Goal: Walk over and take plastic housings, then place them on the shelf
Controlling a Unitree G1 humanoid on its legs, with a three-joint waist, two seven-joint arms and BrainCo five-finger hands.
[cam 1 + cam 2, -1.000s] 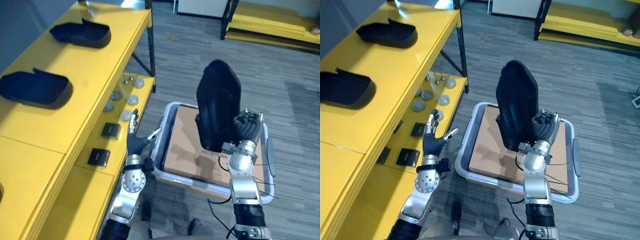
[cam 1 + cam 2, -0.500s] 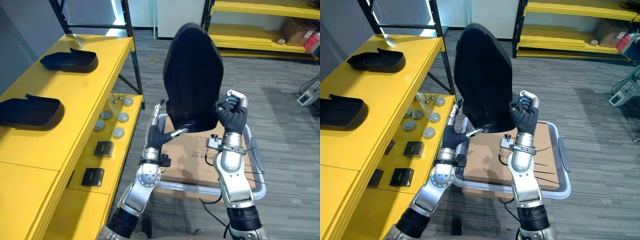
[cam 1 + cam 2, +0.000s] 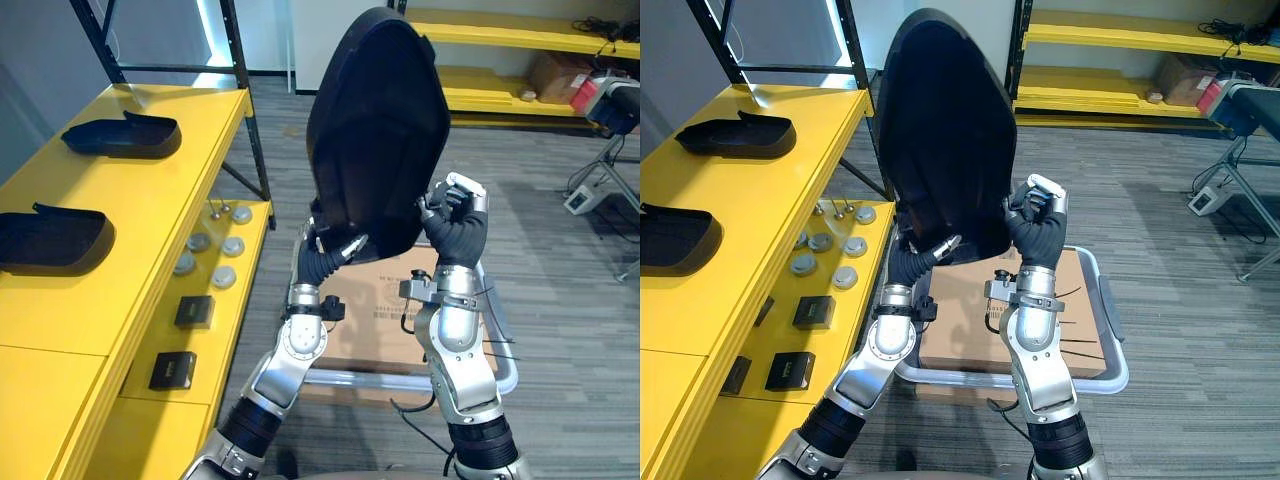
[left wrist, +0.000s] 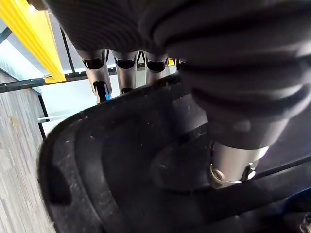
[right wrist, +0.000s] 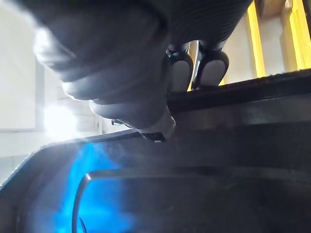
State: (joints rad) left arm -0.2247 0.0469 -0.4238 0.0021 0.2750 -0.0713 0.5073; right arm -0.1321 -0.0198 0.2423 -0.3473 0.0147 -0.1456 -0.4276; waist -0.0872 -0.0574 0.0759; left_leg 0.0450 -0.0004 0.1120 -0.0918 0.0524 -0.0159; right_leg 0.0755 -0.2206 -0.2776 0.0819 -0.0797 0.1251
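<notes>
Pick done, place pending: housing (image 3: 378, 120) held upright in mid-air in the right hand, left hand still closing on it, above the bin (image 3: 508, 372) with its card (image 3: 385, 300) at 6 o'clock. Left hand (image 3: 322, 262) closing on the lower edge at 7 o'clock: its wrist view shows fingers (image 4: 125, 65) hooked over the rim, thumb pressed inside the shell. Right hand (image 3: 455, 225) clamped on the edge at 4 o'clock, fingers (image 5: 214, 65) curled over the rim. Shelf (image 3: 150, 225) lies at 9 o'clock, well apart from the held part. Already on its top: far housing (image 3: 120, 135) at 10 o'clock, near housing (image 3: 50, 240) at 9 o'clock. Judged left to do: swing toward 9 o'clock, lay the part on bare yellow top, let go. Whether more parts wait in the bin: cannot tell, the housing and arms hide much of it. Near housing cut off at the frame edge. Left fingers hidden behind the shell in the eye views. Lower tier holds discs (image 3: 210, 255) and boxes (image 3: 192, 310), too small to identify
</notes>
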